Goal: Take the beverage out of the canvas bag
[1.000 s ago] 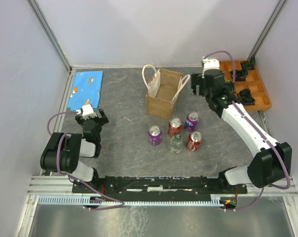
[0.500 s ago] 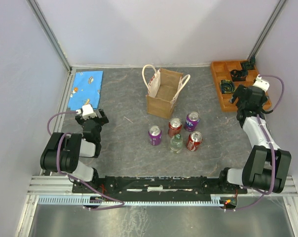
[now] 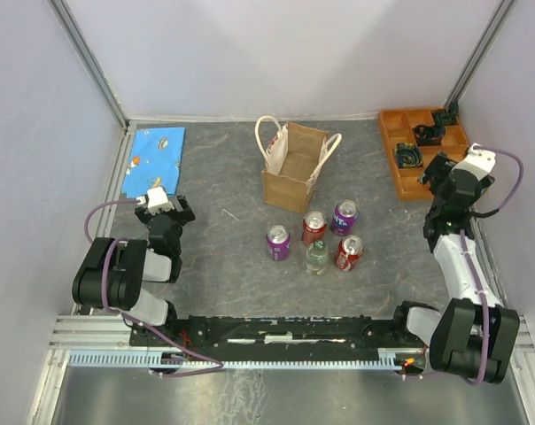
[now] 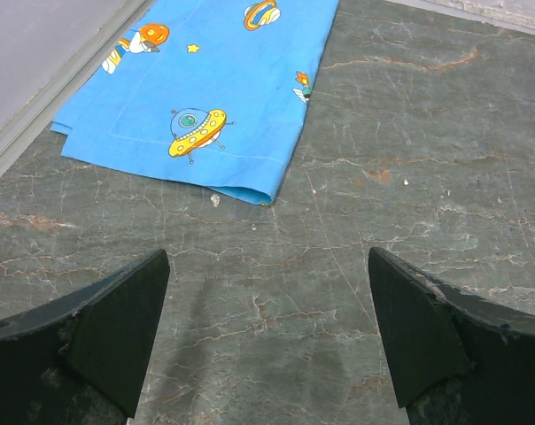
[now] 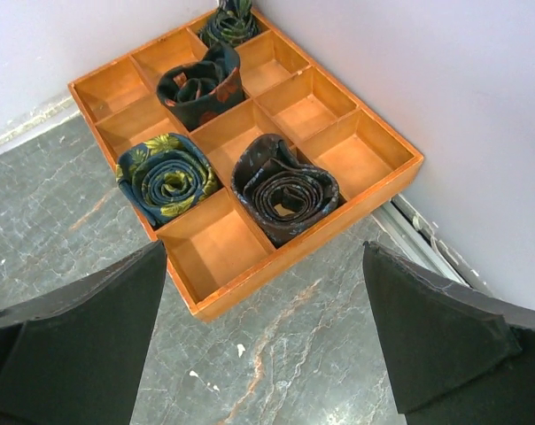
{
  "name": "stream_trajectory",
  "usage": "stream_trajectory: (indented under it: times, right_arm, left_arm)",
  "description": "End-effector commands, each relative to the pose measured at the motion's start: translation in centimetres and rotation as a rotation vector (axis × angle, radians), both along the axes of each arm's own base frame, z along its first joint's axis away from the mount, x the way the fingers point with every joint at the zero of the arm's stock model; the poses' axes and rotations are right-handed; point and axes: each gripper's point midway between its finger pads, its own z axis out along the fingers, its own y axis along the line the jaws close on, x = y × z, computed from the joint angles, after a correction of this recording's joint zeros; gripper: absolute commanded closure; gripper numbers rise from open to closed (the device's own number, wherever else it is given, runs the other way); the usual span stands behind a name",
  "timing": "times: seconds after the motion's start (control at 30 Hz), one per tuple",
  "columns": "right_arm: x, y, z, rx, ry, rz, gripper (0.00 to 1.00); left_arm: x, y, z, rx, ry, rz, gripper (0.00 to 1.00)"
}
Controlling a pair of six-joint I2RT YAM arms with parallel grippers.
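Beside canvas bag (image 3: 290, 184), five beverages (image 3: 314, 227), right claw (image 5: 263, 266) agape near tray (image 5: 113, 87)

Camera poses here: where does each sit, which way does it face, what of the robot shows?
Top: above and behind the arm bases, looking down on the table, bag and cans; both arms, left hand and right hand show.
Left wrist: on the left arm, angled down at the blue cloth; open left hand at bottom.
Right wrist: on the right arm, angled down at the orange tray; open right hand at bottom.
Shared: top also shows cloth and tray.
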Motion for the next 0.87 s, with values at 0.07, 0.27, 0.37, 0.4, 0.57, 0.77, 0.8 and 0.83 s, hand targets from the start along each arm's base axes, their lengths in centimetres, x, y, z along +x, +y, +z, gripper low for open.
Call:
stream_trajectory:
  times: [0.07, 0.27, 0.37, 0.4, 0.57, 0.77, 0.8, 0.83]
  right_arm:
    - [-2.0, -0.5, 3.3, -0.029, -0.221, -0.067, 0.01]
    - [-4.2, -1.2, 1.4, -0.01, -0.227, -0.153, 0.01]
    - [-3.8, -1.1, 0.4, 0.011, -0.175, -0.154, 0.01]
    - [-3.7, -1.2, 0.3, 0.014, -0.162, -0.156, 0.01]
    - [-3.4, -1.0, 0.0, 0.02, -0.143, -0.152, 0.01]
    - [-3.5, -1.2, -0.1, 0.014, -0.139, -0.164, 0.01]
    - [-3.5, -1.2, -0.1, 0.013, -0.138, -0.164, 0.01]
    - [-3.5, -1.3, -0.2, 0.012, -0.136, -0.166, 0.01]
  left_arm:
    - [0.7, 0.2, 1.3, 0.054, -0.033, 0.007, 0.01]
    - [0.7, 0.2, 1.3, 0.056, -0.031, 0.008, 0.01]
    - [0.7, 0.2, 1.3, 0.056, -0.032, 0.008, 0.01]
    - [0.7, 0.2, 1.3, 0.056, -0.032, 0.008, 0.01]
    - [0.7, 0.2, 1.3, 0.058, -0.032, 0.009, 0.01]
    - [0.7, 0.1, 1.3, 0.058, -0.03, 0.007, 0.01]
    - [0.7, 0.1, 1.3, 0.058, -0.03, 0.007, 0.01]
    - [0.7, 0.1, 1.3, 0.058, -0.03, 0.007, 0.01]
